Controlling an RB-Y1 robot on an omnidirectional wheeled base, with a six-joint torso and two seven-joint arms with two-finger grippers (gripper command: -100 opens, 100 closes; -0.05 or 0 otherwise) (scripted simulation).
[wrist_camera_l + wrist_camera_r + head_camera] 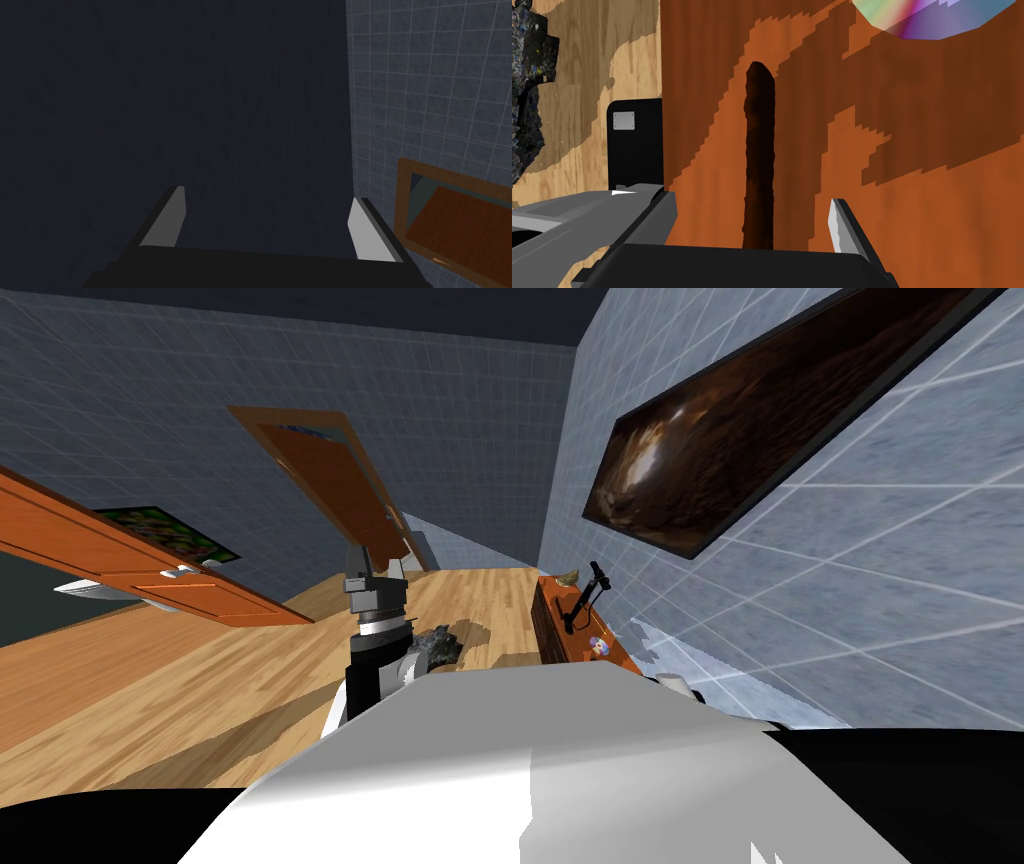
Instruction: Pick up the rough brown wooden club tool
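Club (759,150), dark and rough, lies flat on the orange desk (912,200) in the right wrist view, between my right jaws (751,197), which stand wide and hold nothing. Its long axis runs straight away from them, toward a shiny disc (922,20) farther along the desk. Left wrist view: my left jaws (267,193) are wide too, and empty. Head view: that arm is raised well off the desk, so the right is nearer and should close across the shaft.
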